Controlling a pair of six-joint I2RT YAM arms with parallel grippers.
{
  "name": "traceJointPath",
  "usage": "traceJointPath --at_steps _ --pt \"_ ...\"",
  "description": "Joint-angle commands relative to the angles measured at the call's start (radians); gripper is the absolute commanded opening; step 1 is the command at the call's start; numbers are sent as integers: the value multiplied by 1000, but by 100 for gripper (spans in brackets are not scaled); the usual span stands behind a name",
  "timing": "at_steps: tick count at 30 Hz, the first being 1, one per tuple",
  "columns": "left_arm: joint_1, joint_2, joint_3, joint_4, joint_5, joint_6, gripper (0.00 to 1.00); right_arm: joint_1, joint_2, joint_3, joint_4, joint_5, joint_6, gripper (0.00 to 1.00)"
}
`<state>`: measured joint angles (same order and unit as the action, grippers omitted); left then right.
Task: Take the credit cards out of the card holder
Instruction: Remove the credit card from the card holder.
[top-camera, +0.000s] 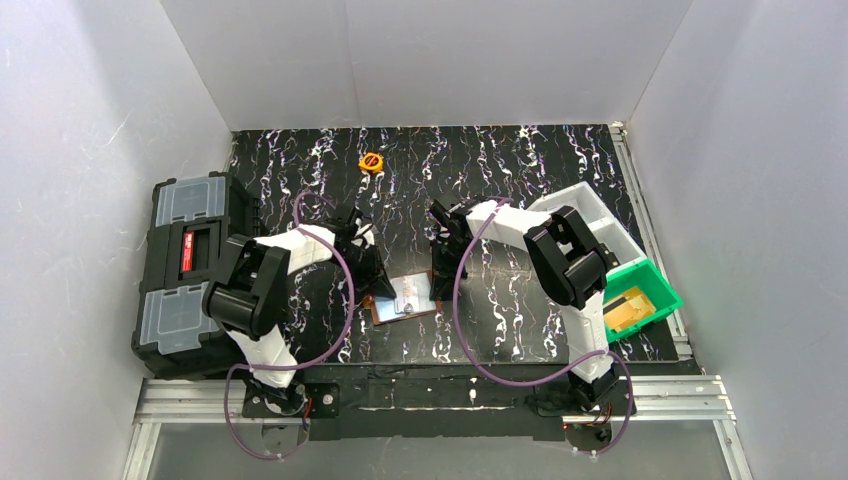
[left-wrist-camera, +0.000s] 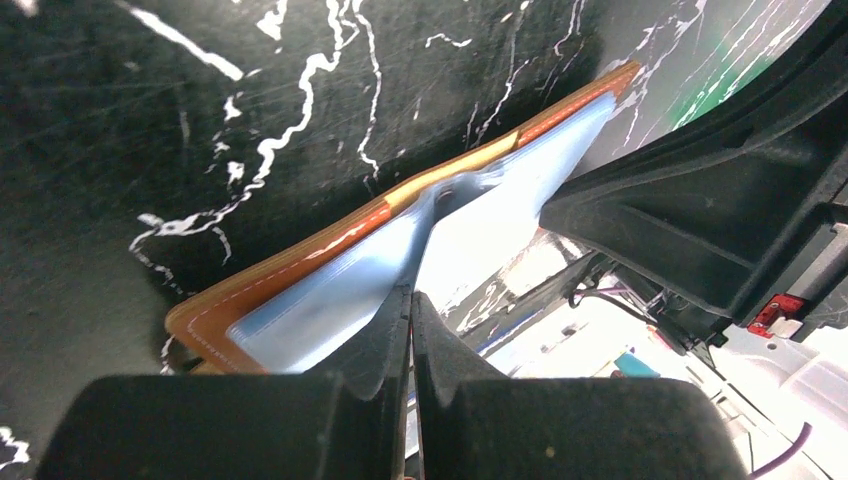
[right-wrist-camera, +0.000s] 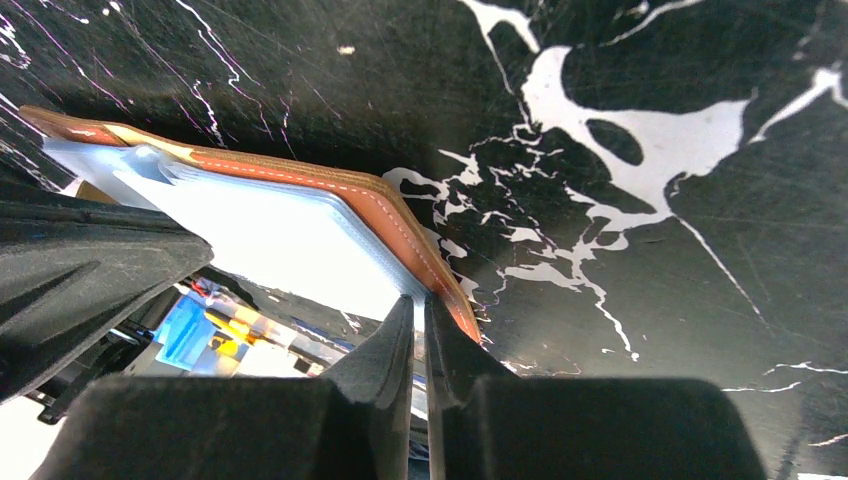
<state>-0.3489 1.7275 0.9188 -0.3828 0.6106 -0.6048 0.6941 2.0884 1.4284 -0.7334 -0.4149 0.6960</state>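
No legible text, brand, number or sign was found in any of the three views. The red patch (top-camera: 185, 251) on the lid of the black toolbox (top-camera: 165, 330) carries marks too small to make out. The bluish printed face showing in the open card holder (top-camera: 405, 298) and the orange-tan card (top-camera: 628, 310) lying in the green bin (top-camera: 668, 296) show only blurred shapes, with no readable characters.
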Motion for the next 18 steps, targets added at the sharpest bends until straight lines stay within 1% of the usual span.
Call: traceJointPath --at_steps 1,5,9,13,14,16,18 --pt "22 -64 15 -76 -35 32 0 -9 91 -53 91 238 -31 13" --pt "34 -94 15 -104 -49 42 0 -9 73 -48 97 230 -39 14" --pt "47 -133 11 -121 -52 45 0 -11 52 -21 81 234 -51 17" --pt "56 -163 17 -132 -48 51 0 -13 13 3 75 223 -60 23" --pt "57 -167 19 -132 -44 51 0 -13 3 11 71 220 -61 26" --pt "61 -171 22 -133 -37 50 0 -14 -20 26 68 211 -65 40" --pt "65 -174 26 -129 -26 48 0 -16 -50 42 68 202 -67 50"
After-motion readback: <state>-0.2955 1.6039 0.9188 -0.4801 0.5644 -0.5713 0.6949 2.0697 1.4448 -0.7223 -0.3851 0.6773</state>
